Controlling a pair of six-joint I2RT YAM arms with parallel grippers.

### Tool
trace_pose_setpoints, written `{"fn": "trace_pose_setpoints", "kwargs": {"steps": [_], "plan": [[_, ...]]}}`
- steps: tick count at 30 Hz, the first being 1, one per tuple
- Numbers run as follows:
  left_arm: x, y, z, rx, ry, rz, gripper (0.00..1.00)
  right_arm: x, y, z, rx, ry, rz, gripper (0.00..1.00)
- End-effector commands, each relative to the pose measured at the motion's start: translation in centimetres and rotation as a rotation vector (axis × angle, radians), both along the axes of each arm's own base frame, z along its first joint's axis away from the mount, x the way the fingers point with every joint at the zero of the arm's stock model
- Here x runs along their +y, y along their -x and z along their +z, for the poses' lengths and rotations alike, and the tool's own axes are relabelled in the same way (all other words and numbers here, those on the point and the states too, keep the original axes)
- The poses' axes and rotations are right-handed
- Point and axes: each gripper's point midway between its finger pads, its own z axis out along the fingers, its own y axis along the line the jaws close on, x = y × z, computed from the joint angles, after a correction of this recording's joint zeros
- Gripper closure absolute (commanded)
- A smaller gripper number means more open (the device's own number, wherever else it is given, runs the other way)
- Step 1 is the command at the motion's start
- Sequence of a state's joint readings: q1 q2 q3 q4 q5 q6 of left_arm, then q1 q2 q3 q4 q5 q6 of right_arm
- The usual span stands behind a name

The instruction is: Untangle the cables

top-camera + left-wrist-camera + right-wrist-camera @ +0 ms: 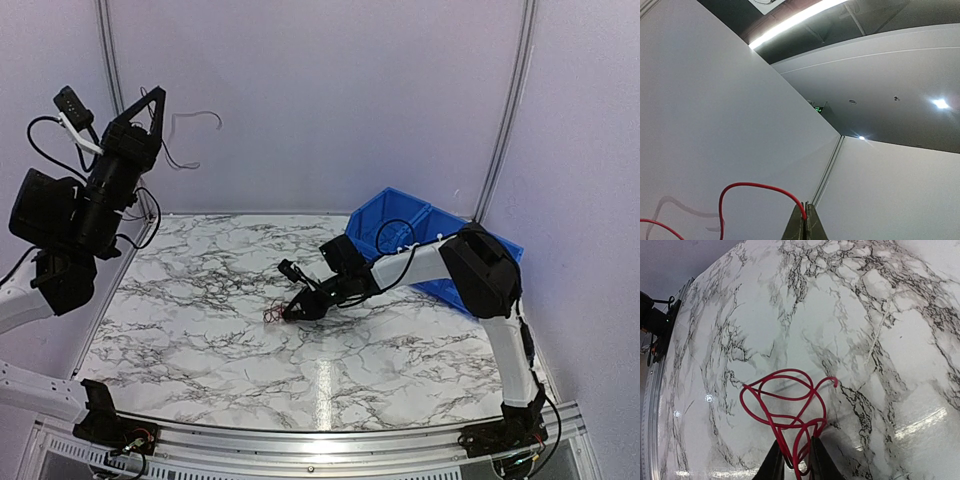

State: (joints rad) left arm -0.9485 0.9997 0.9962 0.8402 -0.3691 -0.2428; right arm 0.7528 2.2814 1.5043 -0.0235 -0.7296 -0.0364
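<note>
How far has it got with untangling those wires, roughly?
One red cable looks freed: the left arm's fingers pinch it high in the air. In hand: the right arm's fingers straddle a knotted red bundle on the marble table; a firm grip isn't clear. Left: opening out those loops.

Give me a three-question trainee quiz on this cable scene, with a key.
1. True or false: the left gripper is shut on a red wire.
2. Multiple choice: the red cable tangle on the marble table lies A) hanging from the raised arm, B) at the right gripper's fingertips, C) beside the arm bases.
3. Short answer: what colour is the bin behind the right arm?
Key: 1 true; 2 B; 3 blue.
</note>
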Motion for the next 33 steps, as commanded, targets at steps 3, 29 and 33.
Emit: {"fn": "trace_pose_setpoints", "kwargs": {"steps": [3,29,33], "plan": [[0.3,-0.3,-1.1,0.031,-0.041,0.038,1.0,-1.4,-1.3,2.4,-0.082,0.005,-0.016,0.81],[-4.7,-7.3,-17.4,0.477,0.023,0.015,1.0,-2.0,4.2,30.3,-0.478,-0.252,0.165,0.32],[-4.9,-8.1,-18.3,0.51,0.078,0.028,1.0,-0.2,4.9,29.1,-0.459,-0.246,0.189,0.29]]}}
